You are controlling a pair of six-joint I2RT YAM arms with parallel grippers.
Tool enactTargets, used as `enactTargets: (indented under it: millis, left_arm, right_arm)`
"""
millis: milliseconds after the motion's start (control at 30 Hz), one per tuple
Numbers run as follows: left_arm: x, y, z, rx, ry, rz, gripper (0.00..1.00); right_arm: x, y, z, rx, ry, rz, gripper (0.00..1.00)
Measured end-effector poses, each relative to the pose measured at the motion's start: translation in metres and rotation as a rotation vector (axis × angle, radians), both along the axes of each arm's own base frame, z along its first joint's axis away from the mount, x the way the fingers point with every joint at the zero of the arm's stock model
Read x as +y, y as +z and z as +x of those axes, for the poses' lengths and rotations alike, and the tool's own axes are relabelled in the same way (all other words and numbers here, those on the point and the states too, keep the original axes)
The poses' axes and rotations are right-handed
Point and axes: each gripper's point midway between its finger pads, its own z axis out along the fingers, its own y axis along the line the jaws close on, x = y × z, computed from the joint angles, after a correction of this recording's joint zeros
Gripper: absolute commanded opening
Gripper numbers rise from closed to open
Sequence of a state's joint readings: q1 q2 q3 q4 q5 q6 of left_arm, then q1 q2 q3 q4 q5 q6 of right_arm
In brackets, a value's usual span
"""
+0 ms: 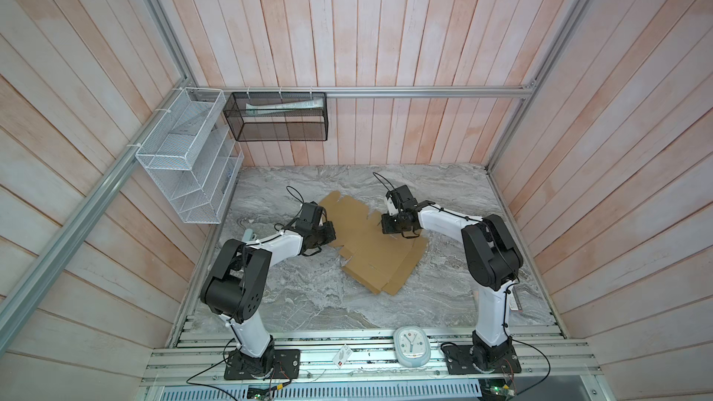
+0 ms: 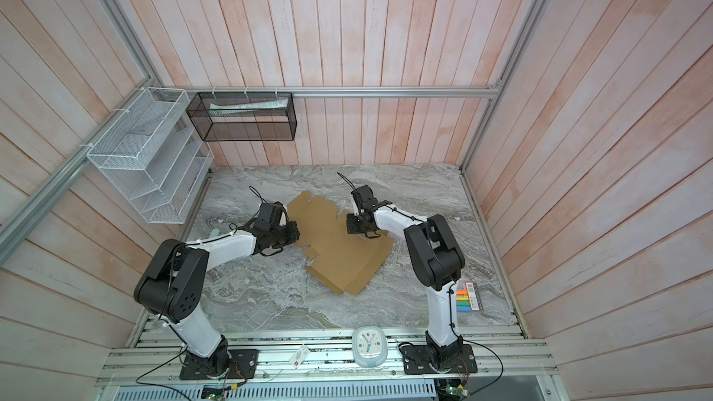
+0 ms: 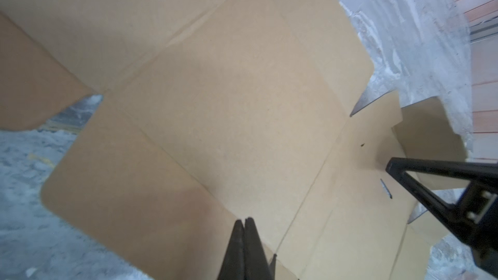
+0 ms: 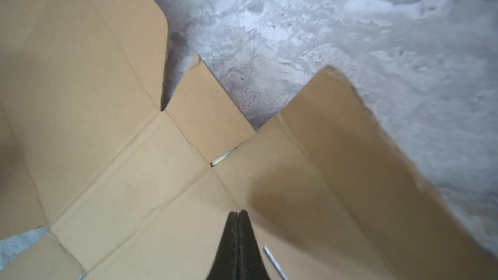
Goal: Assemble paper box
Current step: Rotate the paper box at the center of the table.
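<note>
On the bench [image 1: 293,302], the unprinted paper box [image 1: 370,248] lies unfolded under the left end effector [image 3: 244,220] and right end effector [image 4: 237,212], both pinched together.

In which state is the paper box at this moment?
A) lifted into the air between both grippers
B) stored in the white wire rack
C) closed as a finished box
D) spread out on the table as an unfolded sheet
D: in both top views the paper box lies spread on the marble table as a cut sheet, with no walls formed.

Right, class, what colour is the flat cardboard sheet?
The paper box is plain brown, unprinted; clearest in the left wrist view.
</note>
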State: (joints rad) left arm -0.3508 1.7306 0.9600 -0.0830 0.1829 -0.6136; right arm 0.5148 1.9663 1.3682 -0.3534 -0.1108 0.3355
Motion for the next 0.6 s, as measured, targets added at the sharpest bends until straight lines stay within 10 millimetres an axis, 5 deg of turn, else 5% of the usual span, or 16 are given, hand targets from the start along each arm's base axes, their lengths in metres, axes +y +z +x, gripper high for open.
enactTargets:
  millis: [267, 400, 600]
  left_arm:
    - [0.007, 0.051, 0.041, -0.114, 0.015, -0.041, 0.0]
    - [0.015, 0.058, 0.059, -0.134, 0.02, -0.045, 0.0]
    - [0.019, 0.028, 0.066, -0.081, 0.01, -0.008, 0.0]
  right_arm:
    - [0.001, 0.073, -0.046, -0.113, 0.0, 0.049, 0.0]
    - [-0.004, 0.06, -0.088, -0.054, -0.018, 0.051, 0.0]
    - [-0.017, 0.009, -0.146, 0.103, -0.067, 0.031, 0.0]
